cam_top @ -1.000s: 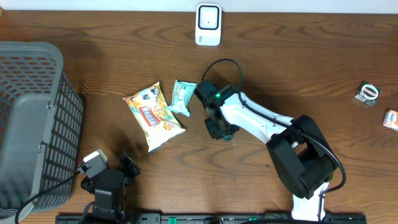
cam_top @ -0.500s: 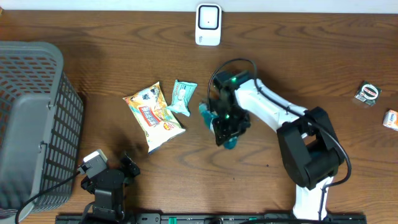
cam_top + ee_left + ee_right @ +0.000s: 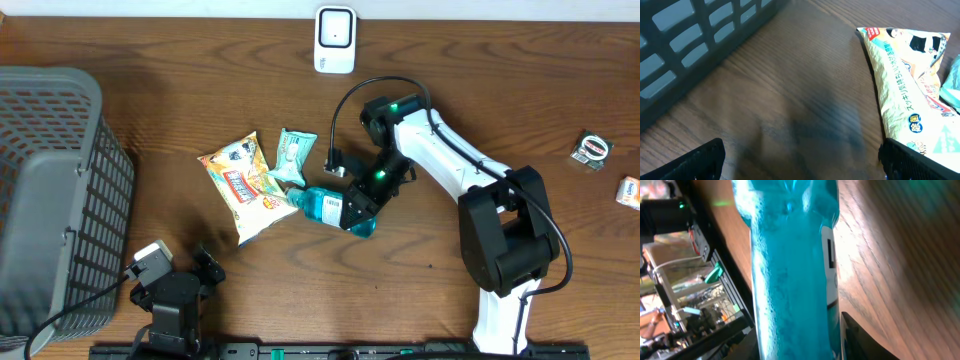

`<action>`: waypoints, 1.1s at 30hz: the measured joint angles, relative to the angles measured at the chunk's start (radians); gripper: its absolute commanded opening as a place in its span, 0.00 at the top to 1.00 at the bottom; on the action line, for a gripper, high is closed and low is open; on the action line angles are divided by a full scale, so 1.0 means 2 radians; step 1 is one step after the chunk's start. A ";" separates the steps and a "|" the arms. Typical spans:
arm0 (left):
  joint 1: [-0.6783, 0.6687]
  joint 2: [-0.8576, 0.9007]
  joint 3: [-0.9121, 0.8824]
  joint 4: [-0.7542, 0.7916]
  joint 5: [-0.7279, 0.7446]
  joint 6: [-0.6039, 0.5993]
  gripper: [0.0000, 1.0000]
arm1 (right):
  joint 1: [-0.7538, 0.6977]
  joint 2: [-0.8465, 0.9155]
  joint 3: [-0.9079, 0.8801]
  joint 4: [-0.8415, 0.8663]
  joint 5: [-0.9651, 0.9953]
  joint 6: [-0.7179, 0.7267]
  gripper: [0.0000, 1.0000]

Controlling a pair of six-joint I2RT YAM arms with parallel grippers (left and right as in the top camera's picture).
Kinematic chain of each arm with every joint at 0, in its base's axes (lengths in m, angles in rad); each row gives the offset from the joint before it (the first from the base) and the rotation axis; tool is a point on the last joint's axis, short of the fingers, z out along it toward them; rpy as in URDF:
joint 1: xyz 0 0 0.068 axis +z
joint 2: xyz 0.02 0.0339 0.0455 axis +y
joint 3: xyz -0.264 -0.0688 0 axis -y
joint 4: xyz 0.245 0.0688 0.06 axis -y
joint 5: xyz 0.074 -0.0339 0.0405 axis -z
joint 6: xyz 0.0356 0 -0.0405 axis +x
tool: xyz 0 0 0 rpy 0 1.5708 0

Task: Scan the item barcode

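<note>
My right gripper [image 3: 362, 204] is shut on a clear bottle of blue liquid [image 3: 327, 206], held on its side with its free end pointing left toward the snack bags. In the right wrist view the bottle [image 3: 790, 270] fills the frame between my fingers [image 3: 867, 341], and a white label strip [image 3: 829, 262] shows on its side. A white scanner [image 3: 335, 40] stands at the table's far edge, well apart from the bottle. My left gripper [image 3: 180, 275] rests at the near left, open, with bare wood between its fingertips [image 3: 702, 159].
A yellow snack bag [image 3: 247, 185] and a mint-green packet [image 3: 293, 156] lie just left of the bottle. A grey mesh basket [image 3: 50, 200] fills the left side. Two small packets [image 3: 592, 150] [image 3: 629, 192] sit at the far right.
The right arm's wrist has turned, and the blue bottle has come into view, turning until it lies sideways and points left. The left arm has not moved.
</note>
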 measured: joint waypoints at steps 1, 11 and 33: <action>0.000 0.000 0.000 0.000 0.000 0.000 0.02 | 0.000 0.000 0.000 0.000 -0.003 -0.007 0.99; 0.000 0.000 0.000 0.000 0.000 0.000 0.02 | 0.000 0.000 0.000 0.002 -0.062 -0.078 0.99; 0.000 0.000 0.000 0.000 0.000 0.000 0.02 | 0.010 -0.001 -0.059 0.282 0.213 0.120 0.72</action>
